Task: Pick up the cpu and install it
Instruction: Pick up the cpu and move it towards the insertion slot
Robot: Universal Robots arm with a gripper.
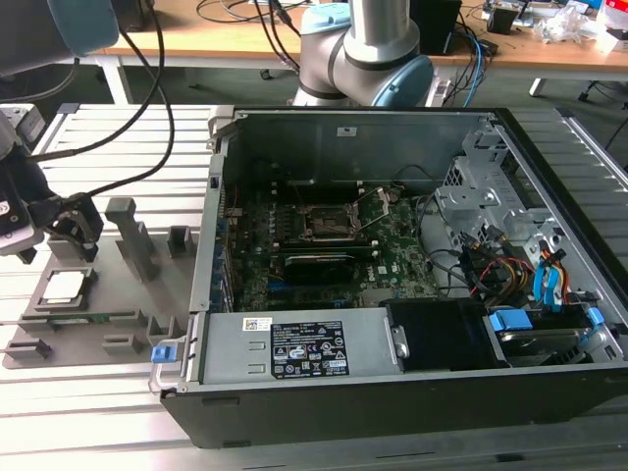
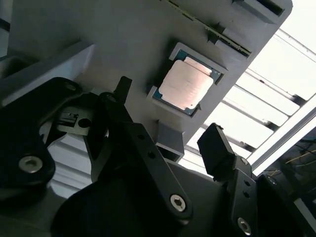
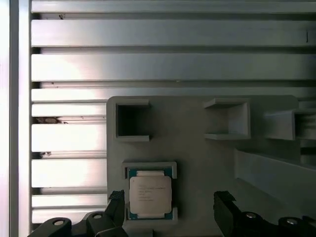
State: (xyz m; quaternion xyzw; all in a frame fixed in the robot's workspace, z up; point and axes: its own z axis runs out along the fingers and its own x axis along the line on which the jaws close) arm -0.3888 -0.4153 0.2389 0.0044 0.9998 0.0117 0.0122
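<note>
Gripper [image 1: 75, 229] fingers spread, nothing between them. Hangs over grey holder tray [image 1: 116, 306], near cpu [image 3: 150, 194], not touching it. Cpu lies flat, metal top up, in corner-framed recess of tray. Judgement: recess fixes position and orientation, leaves edges free for pinch. Tray rests on slatted table [image 3: 148, 66], at exterior view's left of open computer case [image 1: 392, 392]. Socket [image 1: 329, 223] on motherboard, well apart from cpu.

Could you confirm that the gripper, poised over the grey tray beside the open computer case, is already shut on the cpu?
Not quite: the gripper is open, fingers spread apart, and the cpu lies untouched in its pocket of the grey tray, as the second wrist view shows. It is indeed poised over that tray beside the open computer case.
</note>
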